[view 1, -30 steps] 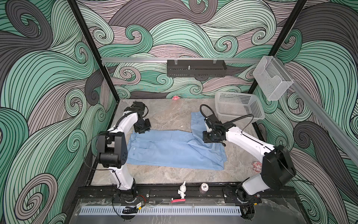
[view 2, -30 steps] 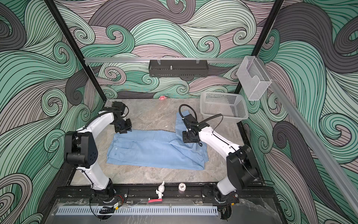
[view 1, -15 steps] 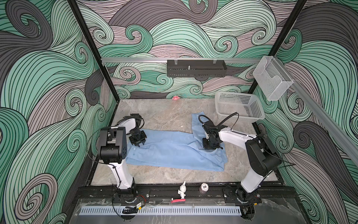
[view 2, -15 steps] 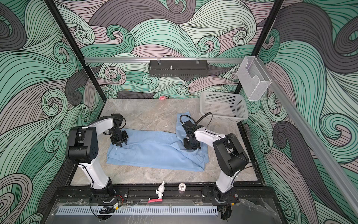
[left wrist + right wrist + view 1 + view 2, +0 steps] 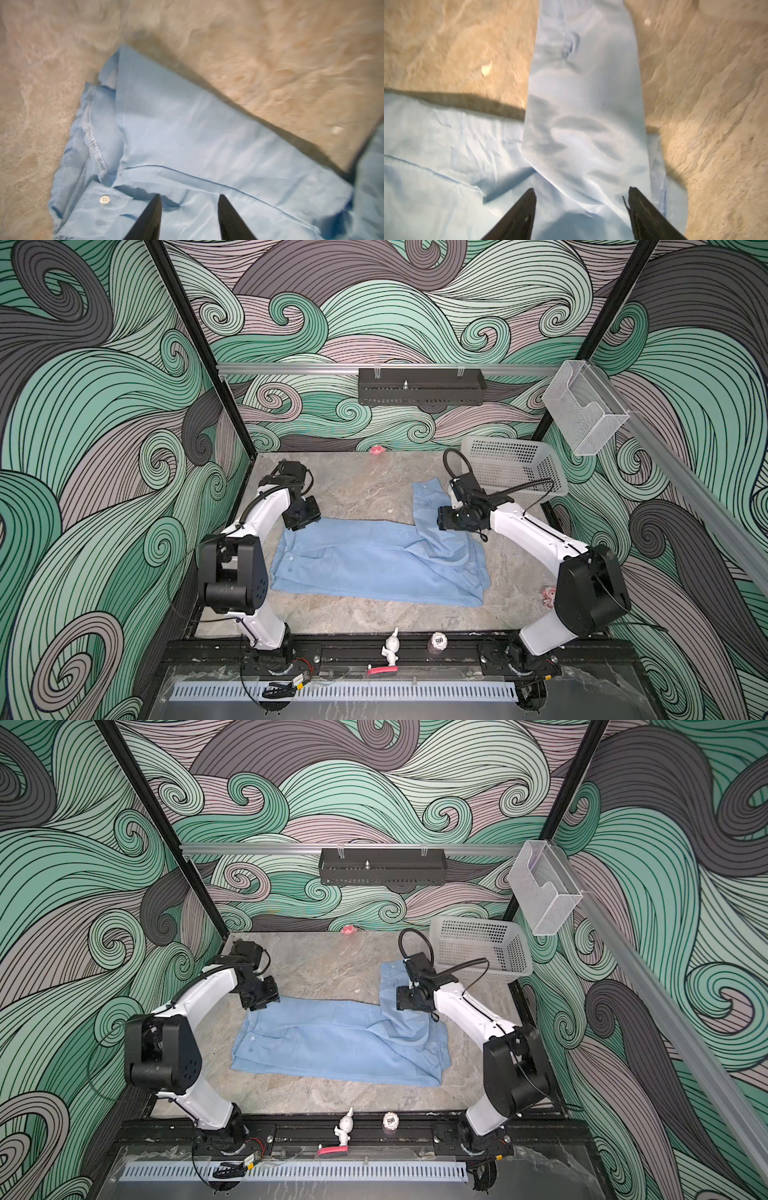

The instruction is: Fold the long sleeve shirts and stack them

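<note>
Both top views: light blue shirt (image 5: 374, 568) flat on table (image 5: 365, 485), spread btw left pincer (image 5: 302, 517) and right pincer (image 5: 446, 519)

L wrist: left pincer (image 5: 189, 196) jaws apart, empty; shirt (image 5: 187, 135) w/ button (image 5: 104, 200) under tips

R wrist: right pincer (image 5: 581, 190) jaws wide apart, empty; sleeve (image 5: 583, 104) stretches ahead of it

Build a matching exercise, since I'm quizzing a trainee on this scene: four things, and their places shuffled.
Things:
1. shirt
2. basket
3. rack
4. figurine

Places:
A. hanging up at the back
B. spread flat in the middle of the table
C. standing at the front edge, between the arm bases
D. far right corner of the table

Pairs: 1-B, 2-D, 3-A, 4-C
</note>
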Controlling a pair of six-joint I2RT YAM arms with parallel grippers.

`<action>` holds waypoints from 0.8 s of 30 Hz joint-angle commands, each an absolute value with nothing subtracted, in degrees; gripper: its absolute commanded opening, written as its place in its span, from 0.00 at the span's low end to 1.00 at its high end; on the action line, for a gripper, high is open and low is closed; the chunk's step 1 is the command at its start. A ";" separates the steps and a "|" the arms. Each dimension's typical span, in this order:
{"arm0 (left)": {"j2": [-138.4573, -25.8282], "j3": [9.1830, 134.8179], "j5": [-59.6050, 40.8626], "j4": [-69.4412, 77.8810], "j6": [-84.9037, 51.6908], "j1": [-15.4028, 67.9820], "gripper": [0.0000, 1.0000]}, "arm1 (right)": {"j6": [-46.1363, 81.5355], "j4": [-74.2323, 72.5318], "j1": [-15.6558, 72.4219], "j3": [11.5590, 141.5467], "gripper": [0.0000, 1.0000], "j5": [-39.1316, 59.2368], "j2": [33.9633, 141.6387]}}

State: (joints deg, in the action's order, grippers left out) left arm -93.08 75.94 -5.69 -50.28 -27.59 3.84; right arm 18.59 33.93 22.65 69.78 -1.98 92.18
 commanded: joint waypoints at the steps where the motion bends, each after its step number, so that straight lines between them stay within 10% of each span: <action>1: -90.76 76.95 -7.90 -50.80 -26.20 4.88 0.48 | 16.73 34.98 21.49 75.88 0.75 -5.38 99.16; 16: -84.22 76.97 -4.82 -52.68 -26.15 4.35 0.48 | 20.68 47.81 26.62 112.06 0.75 -8.75 132.33; 24: -83.15 76.88 -5.36 -52.81 -25.20 4.21 0.48 | 20.48 54.13 26.84 125.85 0.60 -12.50 144.07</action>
